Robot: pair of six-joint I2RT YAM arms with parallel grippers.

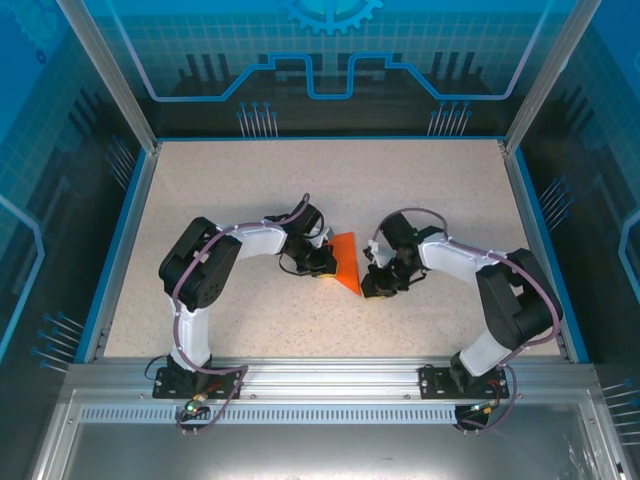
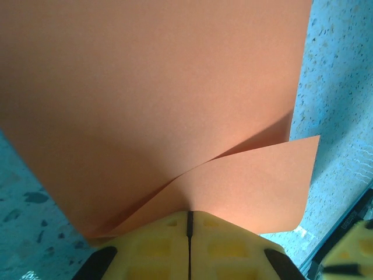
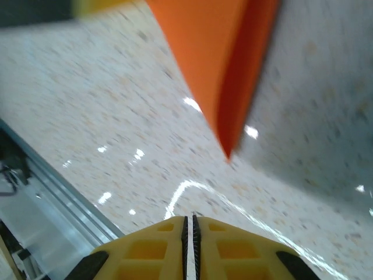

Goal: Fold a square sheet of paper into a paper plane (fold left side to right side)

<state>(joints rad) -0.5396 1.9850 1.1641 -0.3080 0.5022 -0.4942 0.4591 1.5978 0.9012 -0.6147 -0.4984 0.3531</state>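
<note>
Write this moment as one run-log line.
orange paper: partly folded | left gripper: shut on its edge, flap lifted | right gripper: closing, empty, short of paper tip

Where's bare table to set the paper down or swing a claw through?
The far half of the table, up to its back edge, is bare. So is the near strip in front of the orange paper. Crowded: the middle, where left claw and right claw flank it.

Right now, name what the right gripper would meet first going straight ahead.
Probably the pointed corner of the folded thin orange paper sheet, just ahead of the closing right gripper; depth is unclear.
</note>
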